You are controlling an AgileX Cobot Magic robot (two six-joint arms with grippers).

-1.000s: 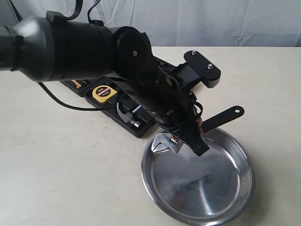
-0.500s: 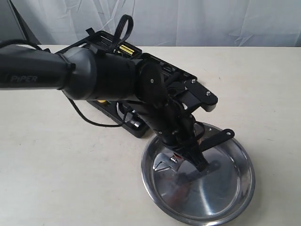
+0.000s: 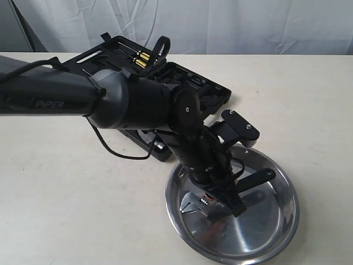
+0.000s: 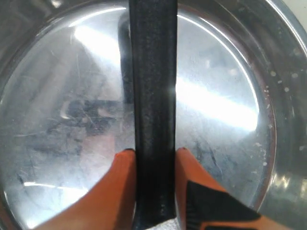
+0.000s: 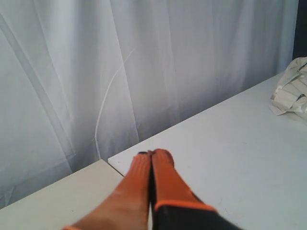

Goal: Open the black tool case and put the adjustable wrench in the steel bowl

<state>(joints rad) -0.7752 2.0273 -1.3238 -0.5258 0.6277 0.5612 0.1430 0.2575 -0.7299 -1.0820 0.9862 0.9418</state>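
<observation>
One thing is mattering: your left hand (image 4: 153,154) is clamping the adjustable wrench (image 3: 196,205) by its black handle low inside the steel bowl (image 3: 265,229); be lowering it flat before letting go.

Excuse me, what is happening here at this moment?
The left gripper has its jaws closed on the black handle of the adjustable wrench and holds it low inside the steel bowl, not yet released. The black tool case lies open behind the bowl. The right gripper is shut, away from the work.
</observation>
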